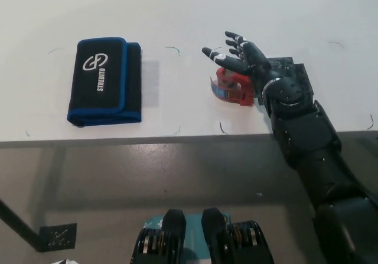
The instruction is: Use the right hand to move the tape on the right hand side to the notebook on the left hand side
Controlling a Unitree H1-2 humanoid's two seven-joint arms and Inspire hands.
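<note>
- One hand is in our view: our black right hand (248,60), reaching in from the lower right over the white surface (189,10)
- We see its fingers (227,38) spread wide and pointing up and to the left, not closed around anything
- Our palm sits over the red tape dispenser (230,88), which peeks out from beneath the hand on its lower left side; we seem to be touching its top, but we cannot tell how firmly
- We make out a blue strip along the left edge of the tape dispenser, and the thing looks tilted rather than upright
- Just behind our wrist lies a dark square patch (295,75) on the surface, partly hidden by the arm; the tape dispenser lies just beside its left edge
- We find the notebook (103,81) well apart on the left side of the surface: a black case with blue trim and a white logo with lettering, lying flat near the front edge
- Between the notebook and the tape dispenser the surface carries only a pale grey patch and a few thin curved pen marks (171,49)
- Our white left hand does not show in the head view
</note>
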